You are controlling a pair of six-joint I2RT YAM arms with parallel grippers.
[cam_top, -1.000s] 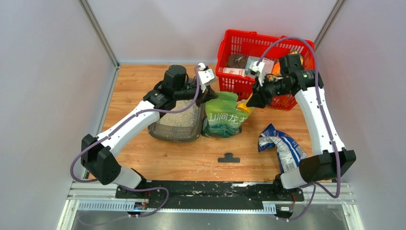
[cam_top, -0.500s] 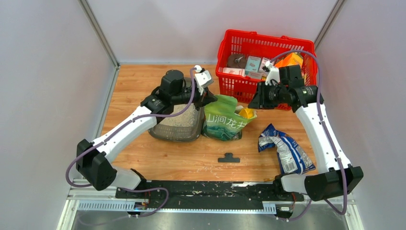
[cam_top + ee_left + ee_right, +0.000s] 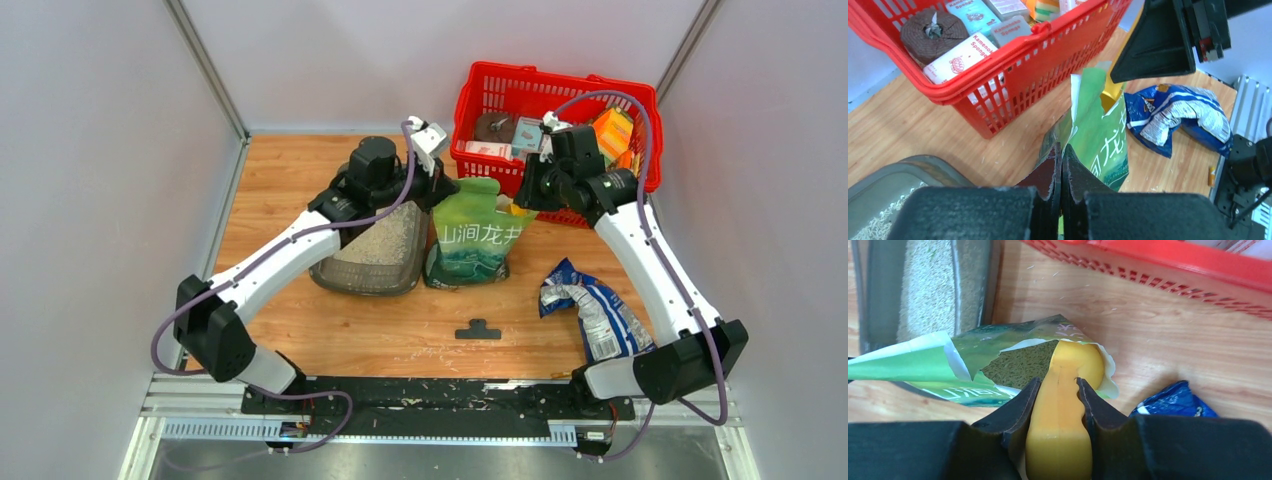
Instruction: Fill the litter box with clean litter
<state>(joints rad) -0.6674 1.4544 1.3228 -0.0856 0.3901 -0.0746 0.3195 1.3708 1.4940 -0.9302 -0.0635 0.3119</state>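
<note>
The litter box (image 3: 365, 275) could get a spill beside it if the yellow scoop (image 3: 1068, 360), clamped in the right gripper (image 3: 1058, 383), tips while the left gripper (image 3: 1062, 150) pinches the green bag (image 3: 1103, 145).

White links (image 3: 285, 250), black joints (image 3: 215, 340), purple cables (image 3: 602, 93); the left pincer (image 3: 1060, 160) and right pincer (image 3: 1055, 390) are black.

This is looking like a robotics lab cell: pale panels (image 3: 100, 150) are boxing in a wooden table (image 3: 400, 335), robot arms (image 3: 290, 245) standing bolted along its near metal rail (image 3: 480, 436).
</note>
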